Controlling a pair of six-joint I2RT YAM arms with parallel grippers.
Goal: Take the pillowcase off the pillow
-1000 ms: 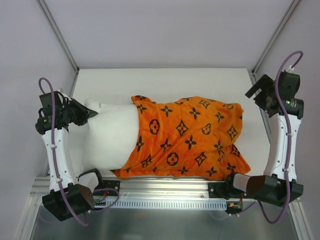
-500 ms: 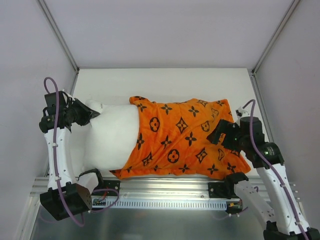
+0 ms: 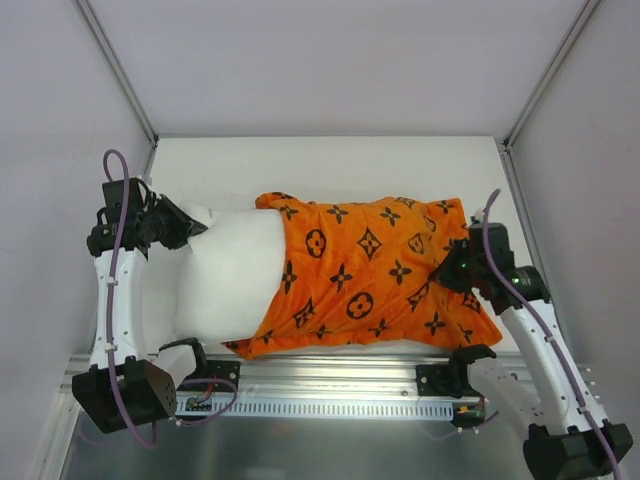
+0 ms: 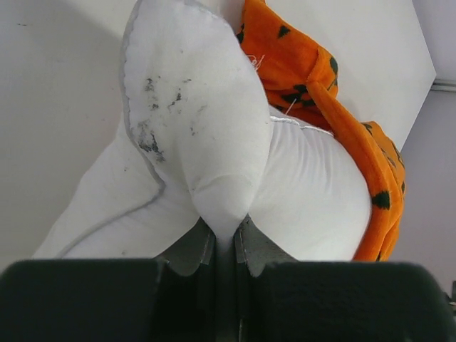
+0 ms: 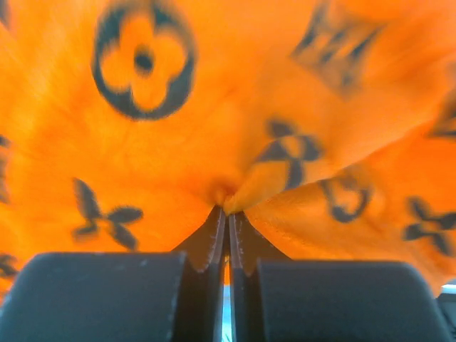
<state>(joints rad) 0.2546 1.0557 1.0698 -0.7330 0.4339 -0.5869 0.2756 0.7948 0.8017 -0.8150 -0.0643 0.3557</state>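
While it lies on the white surface point(image 3: 300, 165), the bright orange plush pillowcase point(image 3: 370, 270) with black flower and circle motifs covers only the right part of the plain white stuffed pillow point(image 3: 235, 275), whose bare left end shows dark smudges. The left end effector point(image 4: 224, 239) pinches a pillow corner; the right end effector point(image 5: 228, 217) is clamped on a gathered fold of orange fabric.

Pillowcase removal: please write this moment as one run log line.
left end effector: shut on pillow corner | right end effector: shut on pillowcase fold | pillow: left end bare, rest covered
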